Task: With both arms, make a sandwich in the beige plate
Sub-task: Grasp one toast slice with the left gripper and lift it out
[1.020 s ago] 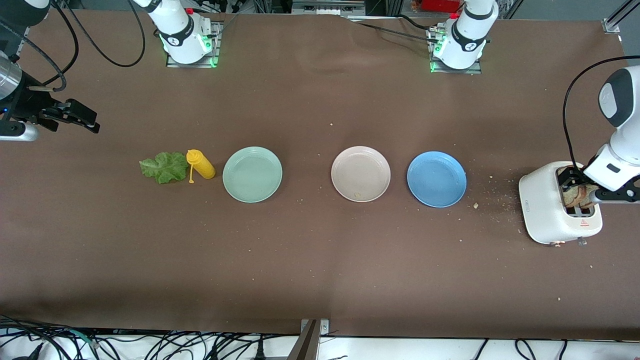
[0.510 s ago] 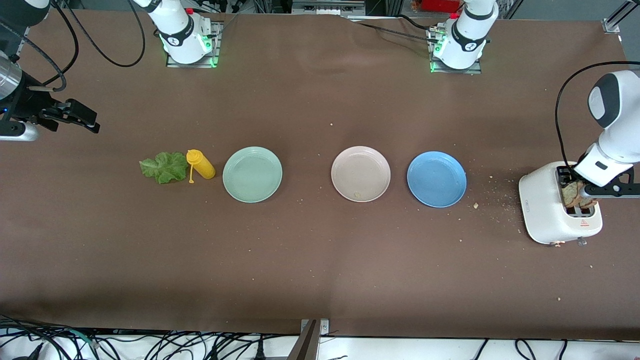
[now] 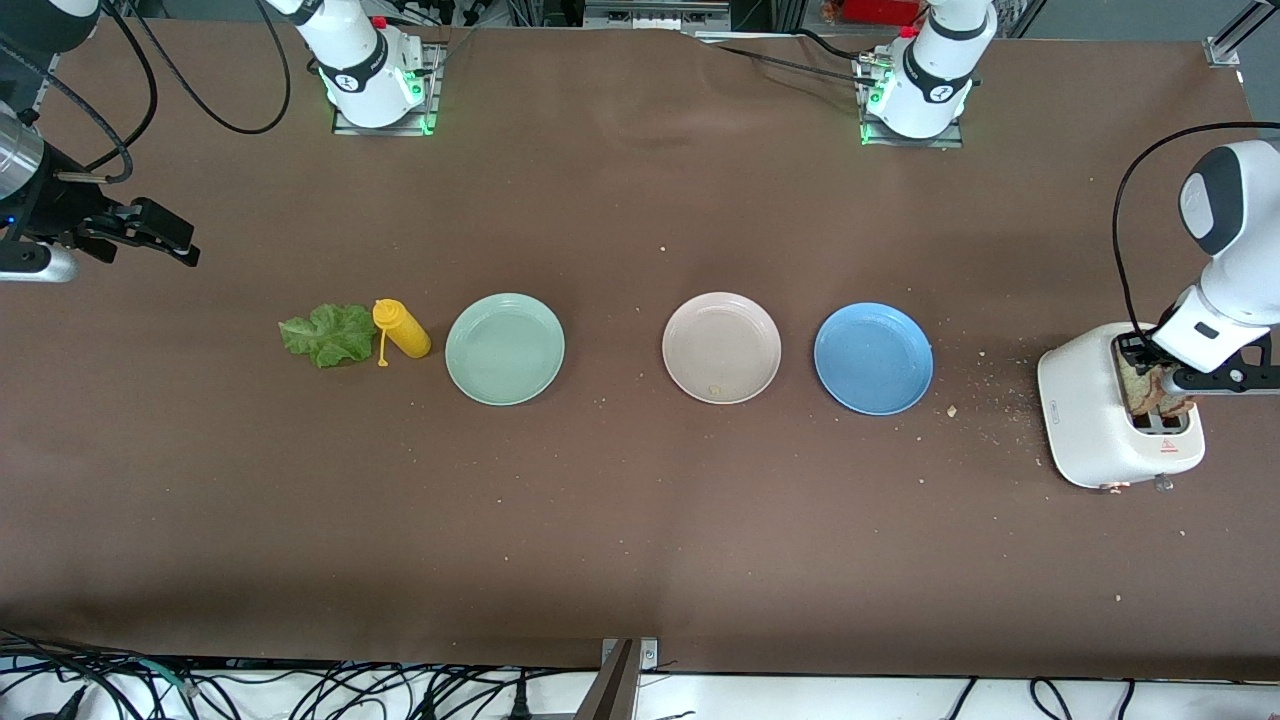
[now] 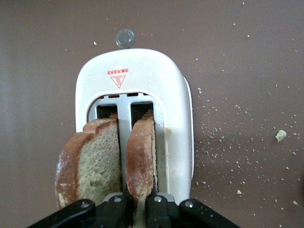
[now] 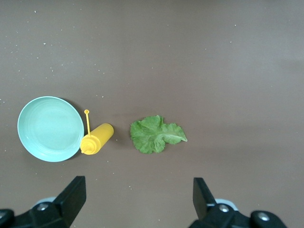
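Left gripper (image 4: 138, 209) fingers now clenched on bread slice (image 4: 142, 159) in toaster (image 3: 1095, 425), red warning triangle (image 4: 118, 80), right gripper (image 5: 137, 202) released, waiting.

Table covering (image 3: 640, 520): matte brown, dotted with pale crumbs. Beige plate (image 3: 721, 347): pale pinkish beige, plain. Mint-green plate (image 3: 505, 348): plain. Blue plate (image 3: 873, 358): mid blue, plain. Squeeze bottle (image 3: 402, 328): yellow, with matching yellow cap strap. Lettuce leaf (image 3: 328, 335): green, paler veins. Toaster (image 4: 134, 80): glossy white, red warning triangle and red stripe mark on top. Bread slices (image 4: 102, 164): tan, speckled crumb with reddish-brown crust.
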